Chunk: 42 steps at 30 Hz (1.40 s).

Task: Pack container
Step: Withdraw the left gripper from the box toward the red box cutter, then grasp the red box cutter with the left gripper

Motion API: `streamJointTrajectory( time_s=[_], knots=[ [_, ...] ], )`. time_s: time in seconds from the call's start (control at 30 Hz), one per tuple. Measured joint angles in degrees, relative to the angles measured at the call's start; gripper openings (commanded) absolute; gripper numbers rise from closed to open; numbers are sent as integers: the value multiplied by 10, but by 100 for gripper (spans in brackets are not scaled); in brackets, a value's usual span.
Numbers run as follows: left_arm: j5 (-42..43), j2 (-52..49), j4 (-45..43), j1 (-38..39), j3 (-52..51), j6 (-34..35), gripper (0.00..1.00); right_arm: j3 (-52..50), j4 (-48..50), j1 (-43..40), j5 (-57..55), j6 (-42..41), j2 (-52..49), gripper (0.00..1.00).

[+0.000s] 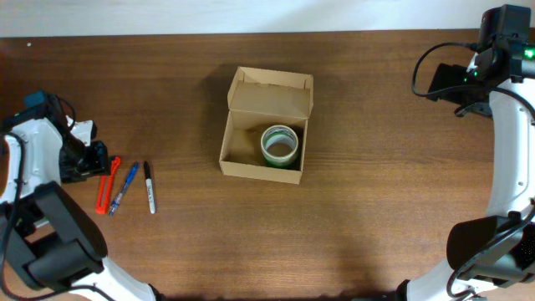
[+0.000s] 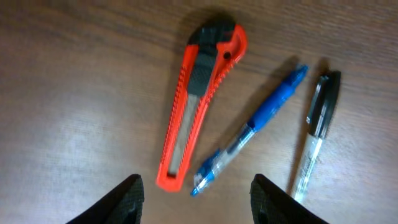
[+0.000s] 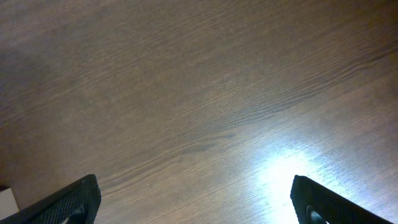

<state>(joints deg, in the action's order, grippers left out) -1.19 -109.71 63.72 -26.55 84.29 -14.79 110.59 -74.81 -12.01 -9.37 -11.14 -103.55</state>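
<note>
The tan cardboard container [image 1: 238, 164] sits open at the table's middle, flap lid standing at its far side. A green tape roll [image 1: 279, 145] lies inside it. An orange box cutter [image 1: 107, 186], a blue pen [image 1: 124, 186] and a black marker [image 1: 149, 186] lie side by side at the left. In the left wrist view the cutter [image 2: 200, 102], pen [image 2: 252, 129] and marker [image 2: 317, 129] lie just ahead of my open, empty left gripper [image 2: 198, 202]. My left gripper [image 1: 90, 159] is beside the cutter. My right gripper [image 3: 194, 205] is open and empty over bare wood; in the overhead view it [image 1: 447, 82] is at the far right.
Dark wood table [image 1: 376, 217]. The table's far edge meets a white wall at the top. Both arm bases stand at the near edge.
</note>
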Motion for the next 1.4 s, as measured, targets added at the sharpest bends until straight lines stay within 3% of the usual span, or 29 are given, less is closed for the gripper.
streamJointTrajectory(
  time_s=[0.33, 1.03, 1.2, 1.4],
  knots=[
    [-16, -34, -15, 0, 0, -34, 61, 0, 0, 0, 0, 0, 0, 99],
    [-39, -121, -17, 1, 3, -48, 61, 0, 0, 0, 0, 0, 0, 99],
    [-40, -124, -16, 2, 7, -49, 41, 0, 0, 0, 0, 0, 0, 99],
    [-41, -124, -19, 2, 8, -50, 27, 0, 0, 0, 0, 0, 0, 99]
  ],
)
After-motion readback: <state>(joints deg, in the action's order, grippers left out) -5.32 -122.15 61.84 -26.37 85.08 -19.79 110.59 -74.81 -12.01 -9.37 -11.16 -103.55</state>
